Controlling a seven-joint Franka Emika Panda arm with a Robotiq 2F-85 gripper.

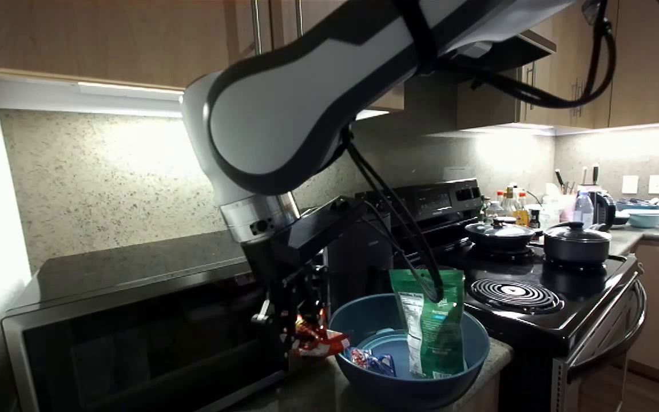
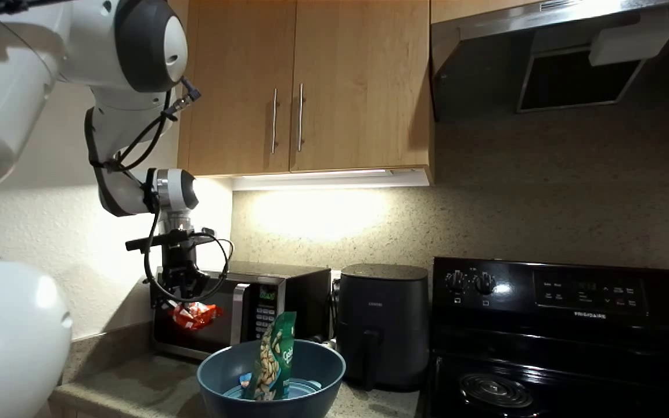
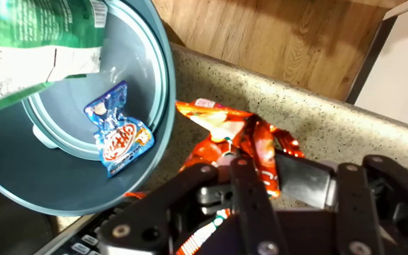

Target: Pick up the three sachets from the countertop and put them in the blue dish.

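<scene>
Wrist view: the claw (image 3: 259, 166) pinches the crumpled red-orange sachet (image 3: 221, 131), which hangs outside the blue dish (image 3: 48, 180), near its left rim in both exterior views. It should handle as light, soft and slippery, so a hold across its bunched middle seems surest. I count three sachets: this one, plus one green pouch (image 3: 48, 32) and one small blue packet (image 3: 120, 138) inside the single dish.

In an exterior view, I see light-wood cupboards (image 2: 363, 87) across the upper middle, a lit fixture (image 2: 334, 180) beneath them brightening the speckled backsplash (image 2: 404, 232), a dark range hood (image 2: 485, 75) at upper right, and a white wall (image 2: 96, 273) at left. In the wrist view, I look down on wood-grained floor (image 3: 253, 46) toward the upper right.
</scene>
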